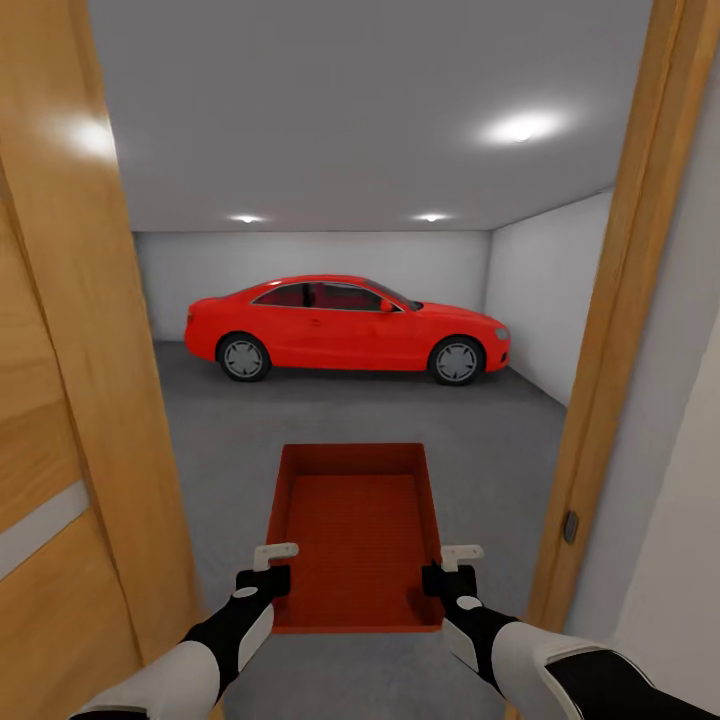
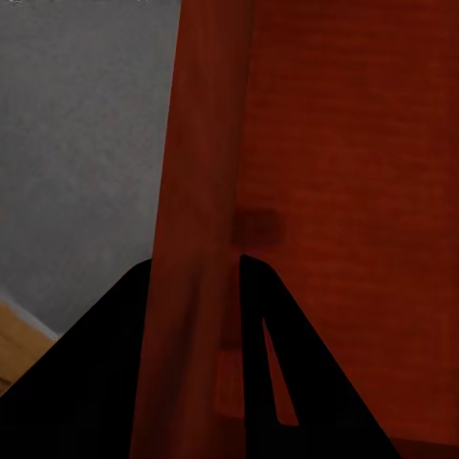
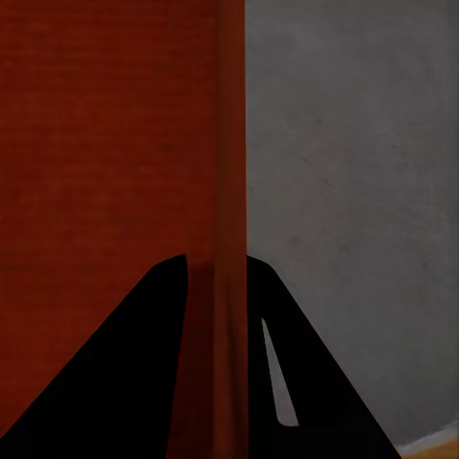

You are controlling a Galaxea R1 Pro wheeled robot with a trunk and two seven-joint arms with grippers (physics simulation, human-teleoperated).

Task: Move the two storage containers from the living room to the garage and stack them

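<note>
**Red box carried through the doorway into the garage**

Nearest, the left pincer is clamped on the left wall of the open red-orange rectangular storage container, and the right pincer is clamped on its right wall, holding it level above the dark grey concrete floor. A wooden door frame flanks it; beyond, a red car stands by the pale back wall.
</note>
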